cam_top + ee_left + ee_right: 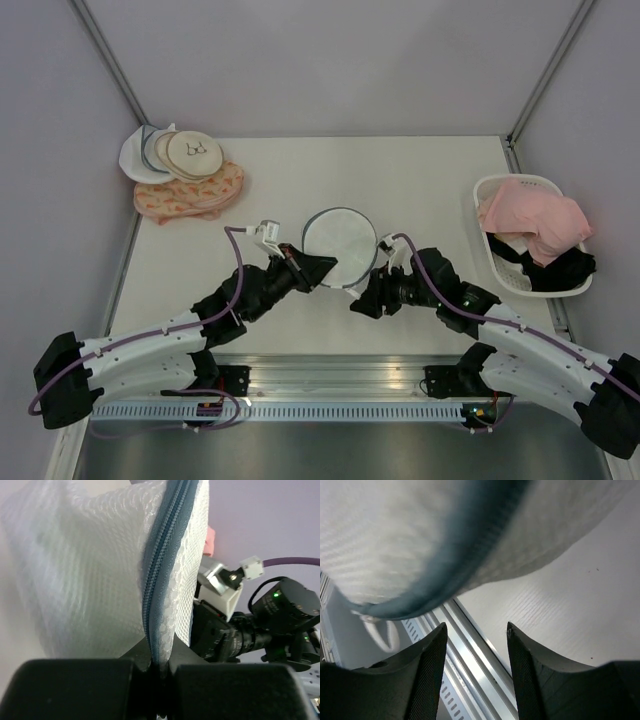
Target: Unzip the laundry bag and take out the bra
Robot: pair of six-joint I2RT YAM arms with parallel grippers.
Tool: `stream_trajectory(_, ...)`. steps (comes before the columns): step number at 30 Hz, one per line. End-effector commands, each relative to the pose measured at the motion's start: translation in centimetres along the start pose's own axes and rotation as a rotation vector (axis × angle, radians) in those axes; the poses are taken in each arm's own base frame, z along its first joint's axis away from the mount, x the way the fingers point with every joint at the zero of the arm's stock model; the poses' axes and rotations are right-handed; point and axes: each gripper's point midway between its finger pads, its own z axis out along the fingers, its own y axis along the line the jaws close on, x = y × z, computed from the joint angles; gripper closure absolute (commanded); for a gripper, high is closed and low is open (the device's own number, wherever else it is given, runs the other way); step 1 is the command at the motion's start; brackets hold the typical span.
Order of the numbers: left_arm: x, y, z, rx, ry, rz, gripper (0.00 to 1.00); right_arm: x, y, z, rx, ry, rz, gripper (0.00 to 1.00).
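The laundry bag (340, 247), a round white mesh pouch with a grey-blue zipper round its rim, is held up off the table at the middle. My left gripper (322, 268) is shut on the bag's zippered rim at its left side; in the left wrist view the zipper (159, 585) runs straight down into the closed jaws. My right gripper (366, 297) is open and empty just below the bag's lower right rim; in the right wrist view the bag (420, 535) hangs above the spread fingers (427, 675). The zipper looks closed. The bra is hidden.
A stack of cream and white discs (172, 155) lies on a pink patterned round bag (190, 195) at the back left. A white basket (500, 185) at the right edge holds a pink garment (535, 222) and a black garment (560, 272). A metal rail (340, 385) runs along the near edge.
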Motion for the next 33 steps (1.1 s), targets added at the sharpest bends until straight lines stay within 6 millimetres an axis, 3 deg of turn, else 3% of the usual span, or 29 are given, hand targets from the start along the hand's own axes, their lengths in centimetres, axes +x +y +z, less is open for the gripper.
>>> stream_trajectory(1, 1.7, 2.3, -0.3, -0.057, 0.051, 0.045, 0.98, -2.5, 2.1, 0.2, -0.069, -0.088, -0.031, 0.44)
stream_trajectory(4, 2.1, 3.1, -0.4, -0.082, 0.052, 0.015, 0.98, -3.4, 2.8, -0.2, -0.077, -0.123, -0.055, 0.44)
stream_trajectory(12, 1.6, 3.7, -0.3, -0.115, 0.019, -0.035, 0.98, -2.5, 3.1, 0.6, -0.084, -0.104, -0.053, 0.47)
stream_trajectory(21, 2.4, 4.0, 0.0, -0.12, 0.032, -0.092, 0.98, -3.8, 4.1, 1.6, -0.083, -0.155, -0.072, 0.54)
stream_trajectory(25, 2.9, 4.2, -0.1, -0.116, 0.04, -0.112, 0.98, -4.3, 3.2, 2.1, -0.017, -0.174, -0.086, 0.66)
stream_trajectory(32, 3.3, 5.4, -1.3, -0.139, 0.05, -0.108, 0.98, -4.0, 1.8, 1.7, 0.088, -0.155, -0.102, 1.0)
stream_trajectory(33, 3.3, 5.7, -1.7, -0.148, 0.055, -0.101, 0.98, -3.8, 1.7, 1.5, 0.1, -0.145, -0.107, 0.99)
